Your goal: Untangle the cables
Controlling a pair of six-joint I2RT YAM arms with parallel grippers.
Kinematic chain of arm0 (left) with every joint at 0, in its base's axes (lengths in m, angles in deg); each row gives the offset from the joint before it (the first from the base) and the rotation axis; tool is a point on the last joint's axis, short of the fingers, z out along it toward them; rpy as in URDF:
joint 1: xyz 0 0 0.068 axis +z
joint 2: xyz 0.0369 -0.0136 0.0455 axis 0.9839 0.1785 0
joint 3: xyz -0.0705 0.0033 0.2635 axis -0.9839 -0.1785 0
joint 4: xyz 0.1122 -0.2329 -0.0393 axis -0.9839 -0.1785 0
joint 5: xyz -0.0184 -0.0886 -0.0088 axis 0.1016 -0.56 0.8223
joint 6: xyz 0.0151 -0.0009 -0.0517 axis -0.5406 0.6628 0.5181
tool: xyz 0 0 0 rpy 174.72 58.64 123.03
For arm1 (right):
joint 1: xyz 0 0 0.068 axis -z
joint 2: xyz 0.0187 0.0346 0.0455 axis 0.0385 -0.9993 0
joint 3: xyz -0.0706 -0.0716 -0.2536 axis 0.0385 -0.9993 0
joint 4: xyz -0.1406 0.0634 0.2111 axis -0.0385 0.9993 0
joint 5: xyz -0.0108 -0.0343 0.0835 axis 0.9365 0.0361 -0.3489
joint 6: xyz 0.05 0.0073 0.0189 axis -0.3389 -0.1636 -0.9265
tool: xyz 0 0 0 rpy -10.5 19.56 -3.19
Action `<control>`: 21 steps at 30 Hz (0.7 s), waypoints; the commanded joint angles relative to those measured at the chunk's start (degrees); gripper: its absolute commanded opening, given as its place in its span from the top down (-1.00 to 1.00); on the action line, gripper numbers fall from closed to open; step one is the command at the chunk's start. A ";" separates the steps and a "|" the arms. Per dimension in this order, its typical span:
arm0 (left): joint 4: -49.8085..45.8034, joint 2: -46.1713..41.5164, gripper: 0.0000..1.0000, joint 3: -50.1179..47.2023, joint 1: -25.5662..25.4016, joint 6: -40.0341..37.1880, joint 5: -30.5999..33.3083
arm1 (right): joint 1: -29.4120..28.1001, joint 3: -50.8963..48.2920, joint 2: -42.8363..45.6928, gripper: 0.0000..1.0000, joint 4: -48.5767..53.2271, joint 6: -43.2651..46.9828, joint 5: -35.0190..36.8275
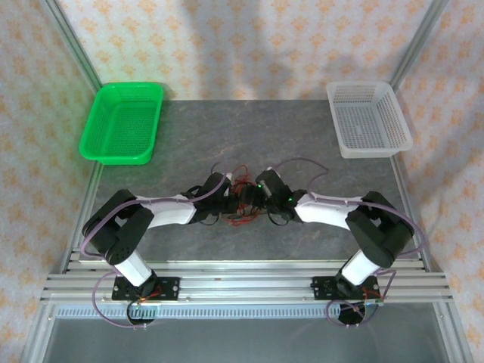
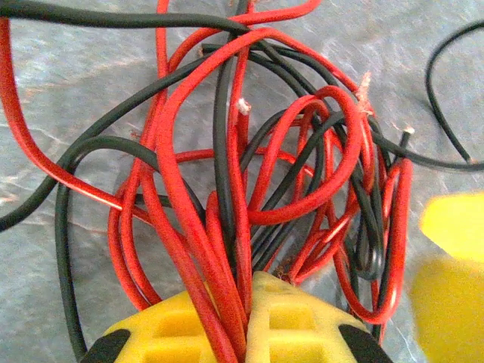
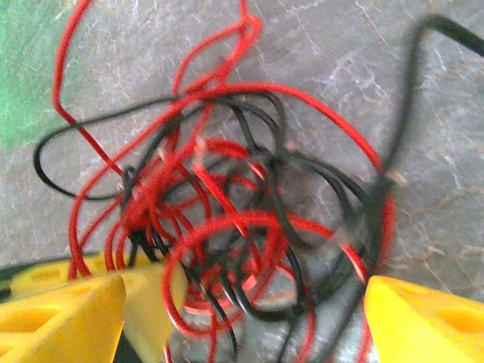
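Top external: both arms bent inward, left hand pinching the cables, right hand open around them.

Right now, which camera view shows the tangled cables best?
The left wrist view: the cables are sharp, red and black strands easy to tell apart, several pinched in the shut left gripper. The right wrist view shows them blurred, inside the open right gripper. The top view shows a tiny red-black knot.
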 commanded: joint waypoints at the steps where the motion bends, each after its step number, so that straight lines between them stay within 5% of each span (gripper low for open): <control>1: 0.48 -1.87 1.00 -0.08 0.01 -4.63 -4.53 | 0.28 3.48 -2.49 -0.64 -0.35 0.19 2.49; 12: 2.77 -4.15 1.00 -5.62 2.12 -2.23 -4.67 | 1.84 1.17 -8.30 -0.44 -0.30 0.35 4.20; 18: 3.29 -3.19 1.00 -6.19 5.83 -1.35 -4.19 | 2.28 0.72 -10.38 0.06 0.78 0.94 4.94; 21: 4.44 -3.00 1.00 -6.95 8.69 -0.05 -4.20 | 2.54 0.22 -10.09 0.48 2.27 1.90 6.02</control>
